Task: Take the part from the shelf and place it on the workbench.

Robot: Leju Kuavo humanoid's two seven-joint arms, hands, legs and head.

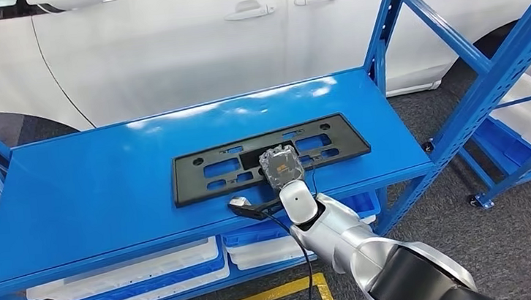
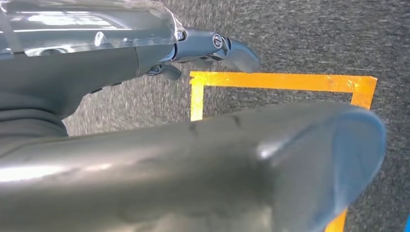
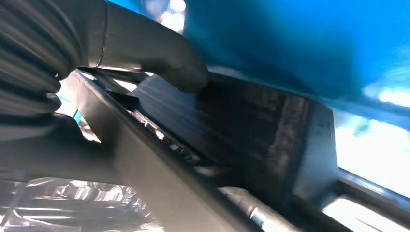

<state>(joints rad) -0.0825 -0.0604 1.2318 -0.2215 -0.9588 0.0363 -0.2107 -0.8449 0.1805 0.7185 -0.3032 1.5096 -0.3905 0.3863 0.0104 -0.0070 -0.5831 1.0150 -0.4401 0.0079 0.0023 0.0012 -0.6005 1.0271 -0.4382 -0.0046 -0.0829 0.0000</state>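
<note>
The black flat part (image 1: 188, 176), a long frame with cut-outs, lies on the blue shelf top (image 1: 104, 187) near its front edge. My right hand (image 1: 282, 164) reaches over that edge and grips the middle of the part's near side. In the right wrist view the thumb (image 3: 159, 53) presses on the part (image 3: 251, 125) from one side, while the rest of the hand lies against its other side. My left hand (image 2: 159, 164) hangs above the grey floor with its fingers (image 2: 232, 48) stretched out and nothing in it.
A white car (image 1: 164, 42) stands close behind the shelf. Blue rack uprights (image 1: 490, 69) rise at the right. White trays (image 1: 149, 271) fill the lower shelf. Yellow tape (image 1: 262, 297) marks the floor in front. A black cable (image 1: 242, 205) loops beside my right wrist.
</note>
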